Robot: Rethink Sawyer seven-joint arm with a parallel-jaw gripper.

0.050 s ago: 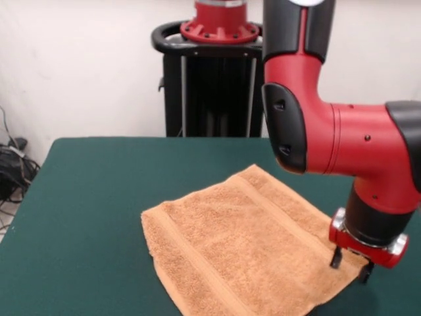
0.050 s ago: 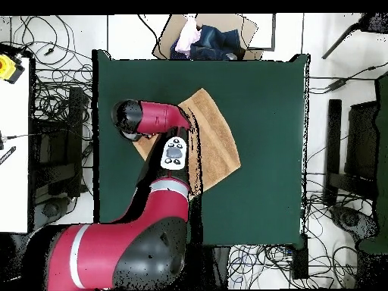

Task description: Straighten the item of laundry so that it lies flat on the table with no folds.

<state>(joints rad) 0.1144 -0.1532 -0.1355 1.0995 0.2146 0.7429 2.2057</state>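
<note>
The item of laundry [image 1: 237,240], a light orange-tan terry towel with woven bands, is spread on the green table [image 1: 92,217], one corner pointing away and its near edge cut off by the picture. My gripper [image 1: 350,265] stands open at the towel's right corner, fingertips apart and down at the cloth. From above, the towel [image 2: 218,136] shows beside the red arm, which hides its left part and the gripper. The table [image 2: 265,167] extends well beyond the cloth.
The black pedestal [image 1: 210,85] rises behind the table. Cables [image 1: 13,168] lie on the floor at the left. From above, a cardboard box of clothes [image 2: 204,38] sits past one table edge, with a yellow object [image 2: 7,67] and a white bench beside it.
</note>
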